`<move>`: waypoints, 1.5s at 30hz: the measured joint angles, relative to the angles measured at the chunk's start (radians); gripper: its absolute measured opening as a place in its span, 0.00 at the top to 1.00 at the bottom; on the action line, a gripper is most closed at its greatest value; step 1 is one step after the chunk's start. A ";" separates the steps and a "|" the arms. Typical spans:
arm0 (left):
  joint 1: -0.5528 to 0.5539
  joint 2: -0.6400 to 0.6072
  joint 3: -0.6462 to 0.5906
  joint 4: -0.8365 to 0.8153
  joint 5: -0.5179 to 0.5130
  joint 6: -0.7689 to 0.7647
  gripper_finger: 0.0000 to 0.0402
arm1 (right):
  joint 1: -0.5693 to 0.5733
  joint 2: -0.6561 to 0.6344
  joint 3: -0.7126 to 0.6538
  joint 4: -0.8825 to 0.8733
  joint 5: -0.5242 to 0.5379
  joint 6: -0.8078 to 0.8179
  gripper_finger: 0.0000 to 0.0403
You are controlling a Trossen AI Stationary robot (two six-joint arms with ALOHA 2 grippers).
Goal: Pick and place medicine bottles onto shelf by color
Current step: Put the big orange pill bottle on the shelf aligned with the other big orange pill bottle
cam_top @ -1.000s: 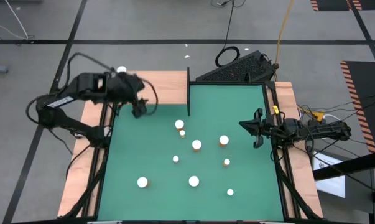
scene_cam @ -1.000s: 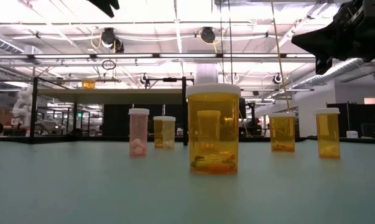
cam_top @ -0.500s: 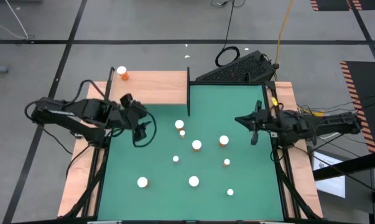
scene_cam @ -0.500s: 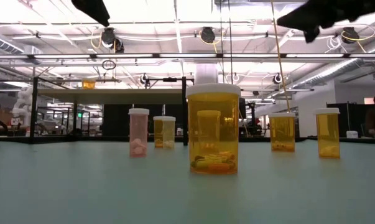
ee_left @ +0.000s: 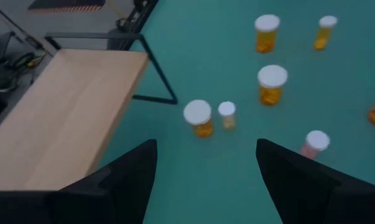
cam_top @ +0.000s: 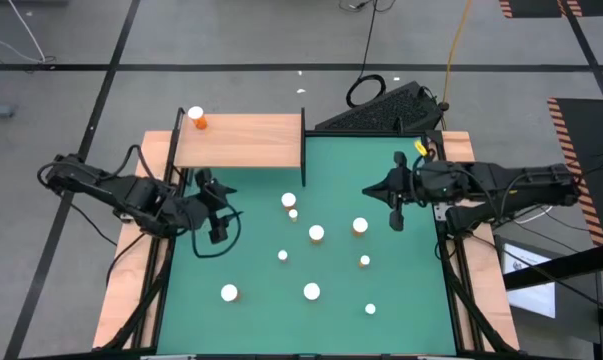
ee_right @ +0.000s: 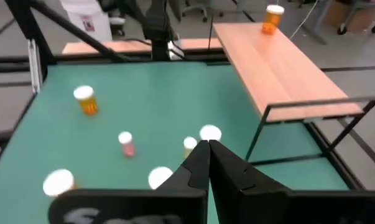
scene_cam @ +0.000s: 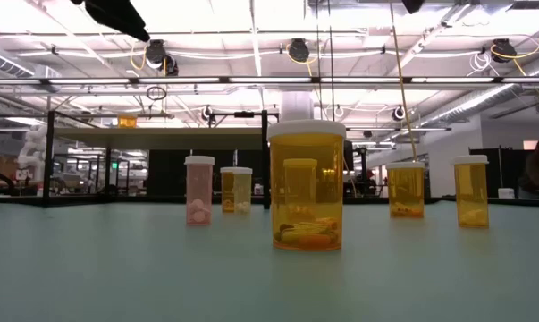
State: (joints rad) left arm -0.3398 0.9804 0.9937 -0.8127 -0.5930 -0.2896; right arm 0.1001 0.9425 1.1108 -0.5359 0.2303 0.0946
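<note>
On the shelf (cam_top: 246, 140), at its far left corner, one orange bottle (cam_top: 196, 118) stands alone. Left gripper (cam_top: 219, 214) has pulled back from the shelf over the last second and now hangs over the left edge of the green mat (cam_top: 261, 310), fingers spread, nothing between them. So that delivery looks done and the arm is free for another pick. Right gripper (cam_top: 398, 205) has swung in from the right rail toward the mat's middle, fingers pinched shut, empty, near the orange bottle by the right cluster (cam_top: 360, 226). Nine bottles remain on the mat, loosely scattered; closest to the left gripper are the pair by the shelf post (cam_top: 290, 206). Task is early, most sorting left.
</note>
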 joint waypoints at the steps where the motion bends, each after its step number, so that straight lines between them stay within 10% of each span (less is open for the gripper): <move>1: -0.008 -0.002 -0.011 0.005 0.000 -0.008 0.32 | 0.000 0.010 0.021 -0.004 0.000 0.008 1.00; 24: -0.218 0.126 -0.054 0.165 0.001 -0.148 0.34 | 0.105 0.233 0.060 -0.117 0.004 0.201 1.00; 34: -0.272 0.228 -0.054 0.180 0.179 -0.251 0.33 | 0.233 0.322 -0.022 0.032 0.081 0.294 0.99; 45: -0.368 0.313 -0.028 0.171 0.229 -0.462 0.08 | 0.274 0.375 -0.099 0.119 -0.075 0.333 0.94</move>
State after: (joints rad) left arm -0.7082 1.2936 0.9659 -0.6415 -0.3644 -0.7512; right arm 0.3741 1.3178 1.0119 -0.4166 0.1555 0.4279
